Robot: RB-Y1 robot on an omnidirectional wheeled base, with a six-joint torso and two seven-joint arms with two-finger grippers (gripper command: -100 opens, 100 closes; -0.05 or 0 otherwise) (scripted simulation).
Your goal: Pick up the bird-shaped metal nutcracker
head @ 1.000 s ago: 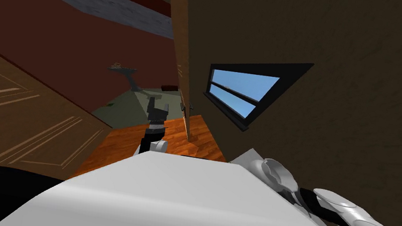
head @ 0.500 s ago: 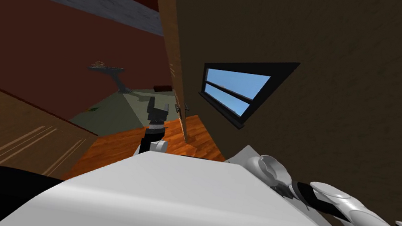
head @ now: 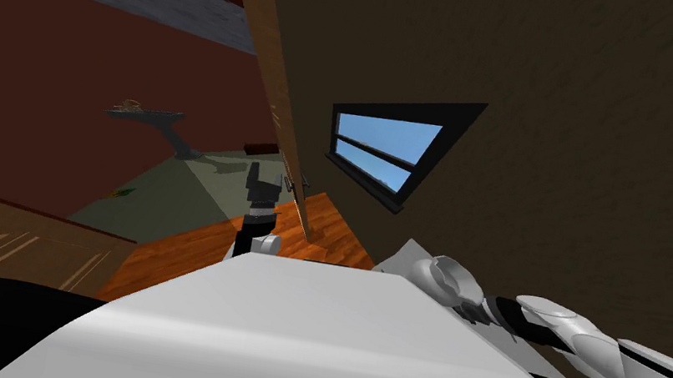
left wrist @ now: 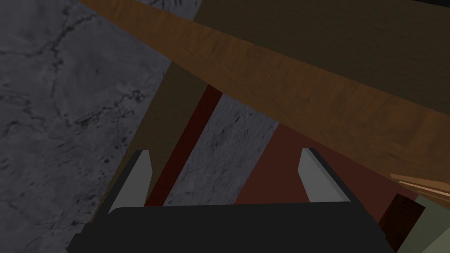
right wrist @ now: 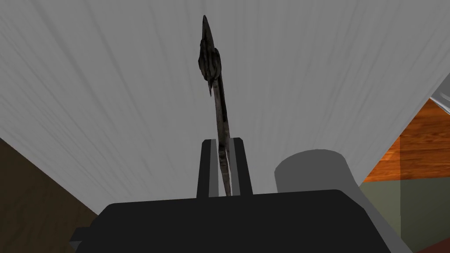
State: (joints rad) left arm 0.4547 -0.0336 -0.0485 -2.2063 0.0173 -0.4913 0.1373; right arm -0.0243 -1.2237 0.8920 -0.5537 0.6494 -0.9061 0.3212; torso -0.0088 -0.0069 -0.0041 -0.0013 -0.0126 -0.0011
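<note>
Right gripper [right wrist: 224,142] is clamped on the thin, dark, bird-shaped metal nutcracker [right wrist: 211,61] near me, which pokes straight out from between the fingers. Left gripper [left wrist: 224,160] is spread wide, empty. Grab looks done to me — next it just needs a firm squeeze and a steady lift.

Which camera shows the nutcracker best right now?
The right wrist view: the dark nutcracker stands edge-on, clamped in the shut right gripper. The head view offers the right forearm and the open left gripper; the left wrist view looks along the open left gripper.
</note>
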